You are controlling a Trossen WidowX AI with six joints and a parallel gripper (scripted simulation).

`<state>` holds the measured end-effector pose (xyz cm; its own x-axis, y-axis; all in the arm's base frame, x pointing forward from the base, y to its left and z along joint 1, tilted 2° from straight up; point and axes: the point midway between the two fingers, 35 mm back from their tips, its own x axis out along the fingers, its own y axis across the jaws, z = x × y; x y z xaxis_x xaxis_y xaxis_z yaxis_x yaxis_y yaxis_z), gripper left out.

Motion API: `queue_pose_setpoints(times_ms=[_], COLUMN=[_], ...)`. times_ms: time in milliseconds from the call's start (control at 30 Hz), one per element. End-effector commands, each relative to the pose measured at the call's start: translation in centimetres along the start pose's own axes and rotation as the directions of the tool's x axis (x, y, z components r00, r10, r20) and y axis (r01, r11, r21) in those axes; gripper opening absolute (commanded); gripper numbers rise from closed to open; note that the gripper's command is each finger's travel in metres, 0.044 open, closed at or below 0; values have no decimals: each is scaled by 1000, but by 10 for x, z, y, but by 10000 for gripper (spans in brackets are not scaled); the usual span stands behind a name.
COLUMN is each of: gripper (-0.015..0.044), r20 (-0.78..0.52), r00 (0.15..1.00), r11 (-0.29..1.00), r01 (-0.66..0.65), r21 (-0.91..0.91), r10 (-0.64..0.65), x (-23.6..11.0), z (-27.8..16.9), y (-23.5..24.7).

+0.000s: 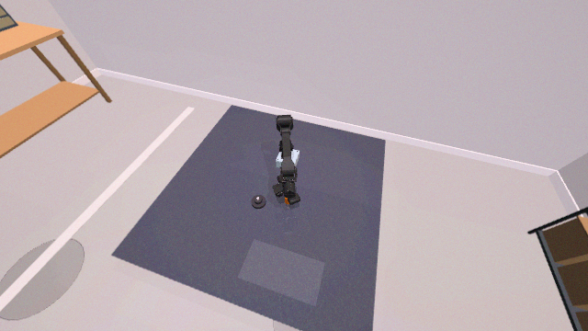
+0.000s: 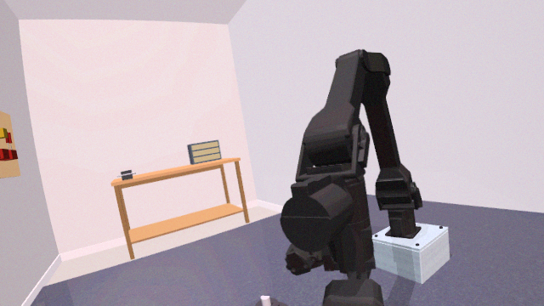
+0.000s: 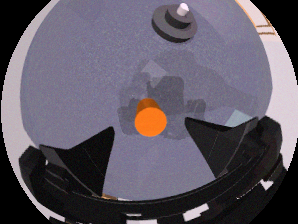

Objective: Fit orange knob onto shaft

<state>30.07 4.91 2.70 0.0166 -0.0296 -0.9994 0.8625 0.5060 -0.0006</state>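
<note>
The orange knob (image 1: 287,200) (image 3: 149,119) lies on the dark mat (image 1: 207,221) (image 3: 80,63); the wrist view shows its round end face on. My gripper (image 1: 288,197) (image 3: 153,144) is open and hangs just above the knob, one finger on each side and not touching it. The round dark pedestal (image 1: 259,202) (image 3: 174,24) with the silver shaft (image 1: 259,199) (image 3: 181,8) (image 2: 265,300) stands bare a short way to the knob's left in the top view. In the exterior view the arm hides the knob and part of the fingers.
The arm's white base block (image 1: 296,156) (image 2: 412,255) sits behind the gripper. A lighter rectangle (image 1: 281,271) marks the mat's near side. A wooden table (image 1: 28,37) (image 2: 174,172) and a dark shelf (image 1: 565,257) stand far off.
</note>
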Motion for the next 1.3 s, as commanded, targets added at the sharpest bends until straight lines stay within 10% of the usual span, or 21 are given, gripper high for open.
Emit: queue_pose_setpoints(times_ms=[0, 1133, 1267], gripper=[440, 440, 335], r20=[1, 1, 1], r00=[1000, 1000, 1000], r11=[1000, 1000, 1000], r01=[4, 4, 4], r21=[3, 3, 3], r10=[-4, -4, -4], x=[6, 58, 58], z=[0, 0, 0], y=[0, -2, -2])
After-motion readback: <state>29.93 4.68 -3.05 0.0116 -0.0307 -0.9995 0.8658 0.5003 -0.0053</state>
